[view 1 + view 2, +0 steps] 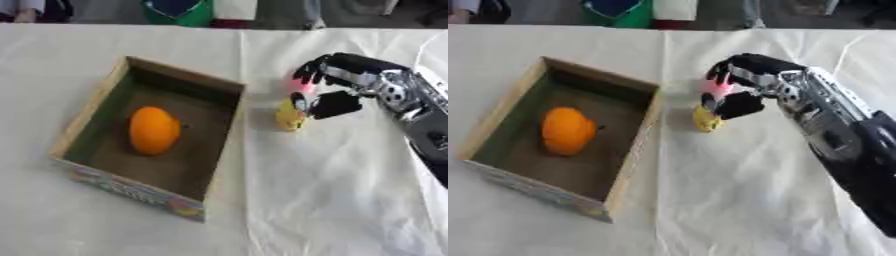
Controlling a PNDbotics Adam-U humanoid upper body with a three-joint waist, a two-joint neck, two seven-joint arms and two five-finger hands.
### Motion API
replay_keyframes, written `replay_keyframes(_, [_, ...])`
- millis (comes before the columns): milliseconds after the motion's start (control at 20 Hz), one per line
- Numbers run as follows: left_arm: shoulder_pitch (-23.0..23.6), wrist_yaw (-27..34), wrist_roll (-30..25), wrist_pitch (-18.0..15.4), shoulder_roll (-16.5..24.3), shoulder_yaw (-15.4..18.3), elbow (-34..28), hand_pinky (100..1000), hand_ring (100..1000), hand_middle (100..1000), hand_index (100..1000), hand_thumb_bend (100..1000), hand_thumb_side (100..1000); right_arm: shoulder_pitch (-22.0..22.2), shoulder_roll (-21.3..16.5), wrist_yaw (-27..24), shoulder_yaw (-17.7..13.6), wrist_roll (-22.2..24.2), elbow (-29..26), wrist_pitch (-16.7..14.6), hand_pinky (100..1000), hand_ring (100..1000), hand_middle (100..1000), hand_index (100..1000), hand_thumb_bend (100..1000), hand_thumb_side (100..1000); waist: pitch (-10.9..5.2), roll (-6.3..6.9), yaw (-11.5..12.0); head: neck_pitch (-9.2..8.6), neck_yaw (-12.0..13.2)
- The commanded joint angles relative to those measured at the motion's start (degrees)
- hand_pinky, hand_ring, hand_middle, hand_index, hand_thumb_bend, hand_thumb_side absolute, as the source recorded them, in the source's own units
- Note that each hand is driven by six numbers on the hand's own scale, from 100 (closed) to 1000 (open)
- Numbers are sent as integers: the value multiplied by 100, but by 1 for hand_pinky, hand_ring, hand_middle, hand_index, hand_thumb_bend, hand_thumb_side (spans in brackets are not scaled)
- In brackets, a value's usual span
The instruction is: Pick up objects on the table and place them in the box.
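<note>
Right hand at a small yellow object beside the box.

The robot's right hand [337, 85] reaches in from the right, its fingers curled down over a small yellow object [290, 117] that sits on the white tablecloth [332, 200] just right of the box [223, 137]. The thumb lies against the object's right side, the fingertips above it, a pink ball among them; whether they actually clamp it cannot be told. An orange fruit [154, 130] lies inside the open box, toward its left half. The left hand does not show.
</note>
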Motion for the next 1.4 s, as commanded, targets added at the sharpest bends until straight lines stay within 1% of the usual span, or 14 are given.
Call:
replay_keyframes(50, [-60, -6, -12, 2, 43, 26, -96, 476, 621, 606, 748, 100, 997, -20, -195, -65, 15, 66, 4, -8, 765, 823, 761, 891, 100, 651, -107, 5, 12, -68, 17])
replay_keyframes(200, [-55, -6, -13, 2, 42, 28, -96, 476, 620, 606, 748, 100, 997, 29, -204, -78, 68, 109, 69, -22, 764, 824, 759, 891, 100, 658, -105, 5, 13, -68, 16])
replay_keyframes(450, [-49, -6, -10, 5, 42, 29, -96, 476, 620, 607, 748, 100, 997, 124, -240, -147, 66, 144, 96, -41, 764, 826, 759, 895, 100, 667, -100, 6, 6, -50, 29])
replay_keyframes(550, [-46, -6, -13, 6, 39, 25, -96, 476, 620, 607, 748, 100, 998, 161, -264, -168, 82, 181, 98, -61, 765, 831, 765, 908, 100, 672, -97, 9, 7, -46, 31])
replay_keyframes(650, [-45, -4, -13, 7, 31, 23, -96, 476, 620, 607, 749, 100, 998, 175, -280, -147, 105, 234, 115, -92, 765, 841, 779, 947, 100, 680, -95, 9, 8, -47, 25])
replay_keyframes(850, [-49, -6, -19, 5, 18, 9, -96, 476, 621, 607, 749, 100, 997, 138, -269, 207, 167, 274, 336, -113, 758, 853, 802, 985, 107, 690, -90, 11, 19, -59, 0])
replay_keyframes(1050, [-37, -17, -28, 8, 7, -4, -96, 475, 620, 607, 749, 100, 998, 67, -165, 592, 185, 132, 646, -146, 754, 850, 804, 1000, 129, 705, -79, 12, 44, -77, -13])
replay_keyframes(1200, [-36, -19, -33, 16, -5, -11, -96, 475, 620, 607, 749, 100, 999, 20, -112, 739, 244, 65, 779, -239, 753, 854, 810, 1000, 144, 705, -71, 0, 54, -84, -20])
replay_keyframes(1400, [-45, -11, -42, 19, -12, -17, -96, 475, 620, 607, 748, 100, 999, -38, -60, 812, 368, 134, 957, -397, 752, 856, 810, 1000, 150, 705, -63, -10, 75, -84, -26])
